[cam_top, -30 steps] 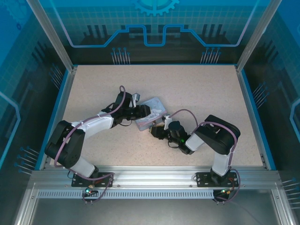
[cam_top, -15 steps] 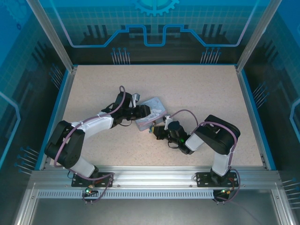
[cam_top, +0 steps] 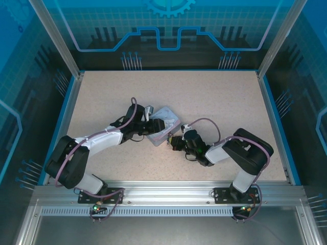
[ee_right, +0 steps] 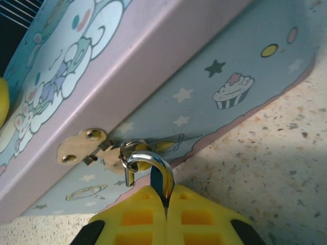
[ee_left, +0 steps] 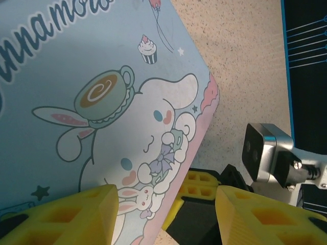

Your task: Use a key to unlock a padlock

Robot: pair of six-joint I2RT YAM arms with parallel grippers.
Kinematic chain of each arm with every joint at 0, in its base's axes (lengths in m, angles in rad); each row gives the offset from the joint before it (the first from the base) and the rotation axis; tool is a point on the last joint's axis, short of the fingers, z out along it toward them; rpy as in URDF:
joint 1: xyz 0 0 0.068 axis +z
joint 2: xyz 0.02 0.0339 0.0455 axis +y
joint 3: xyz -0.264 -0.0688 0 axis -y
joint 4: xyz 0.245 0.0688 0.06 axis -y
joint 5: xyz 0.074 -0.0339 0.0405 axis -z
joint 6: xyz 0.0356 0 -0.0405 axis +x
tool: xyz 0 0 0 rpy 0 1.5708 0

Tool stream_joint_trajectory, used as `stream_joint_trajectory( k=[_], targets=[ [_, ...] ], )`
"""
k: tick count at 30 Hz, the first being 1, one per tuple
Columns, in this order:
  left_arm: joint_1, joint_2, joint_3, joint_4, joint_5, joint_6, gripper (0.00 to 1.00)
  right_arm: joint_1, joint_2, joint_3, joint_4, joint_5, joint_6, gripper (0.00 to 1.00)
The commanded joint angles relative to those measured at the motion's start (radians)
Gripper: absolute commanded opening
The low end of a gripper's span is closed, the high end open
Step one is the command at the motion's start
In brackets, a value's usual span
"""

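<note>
The padlock [ee_right: 161,185] shows as a sliver of blue body and a shiny shackle [ee_right: 153,162] hooked through the ring of the pale blue cartoon tin's hasp [ee_right: 82,144]. My right gripper [ee_right: 166,196] is shut on the padlock's body at the tin's front side, and sits low at the tin's near-right side [cam_top: 174,142] in the top view. The shackle's shorter left leg ends bare beside the fingers. My left gripper [ee_left: 166,209] is open, one finger [ee_left: 76,214] over the tin's lid [ee_left: 102,76] and the other beyond its edge. The key is hidden.
The tin [cam_top: 166,118] lies mid-table on the speckled tabletop [cam_top: 219,97], between the two arms. In the left wrist view the right gripper's yellow fingers [ee_left: 202,186] and its wrist camera [ee_left: 268,153] sit just past the tin's corner. Blue walls enclose the table.
The right arm's elbow has swung right and lower while its gripper stays at the tin's front. The left arm has drawn back slightly toward its base.
</note>
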Motion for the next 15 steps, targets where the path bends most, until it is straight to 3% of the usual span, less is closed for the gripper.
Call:
stream_joint_trajectory(
  k=[1, 7, 15],
  targets=[
    [-0.010, -0.004, -0.043, -0.095, -0.037, -0.015, 0.54, -0.033, -0.005, 0.026, -0.283, 0.089, 0.075, 0.04],
    [-0.038, 0.004, -0.052, -0.084, -0.050, -0.021, 0.55, -0.037, -0.024, 0.127, -0.577, 0.161, 0.144, 0.04],
    [-0.042, 0.031, -0.076, -0.070, -0.070, -0.016, 0.55, -0.071, -0.075, 0.111, -0.525, 0.155, 0.101, 0.04]
  ],
)
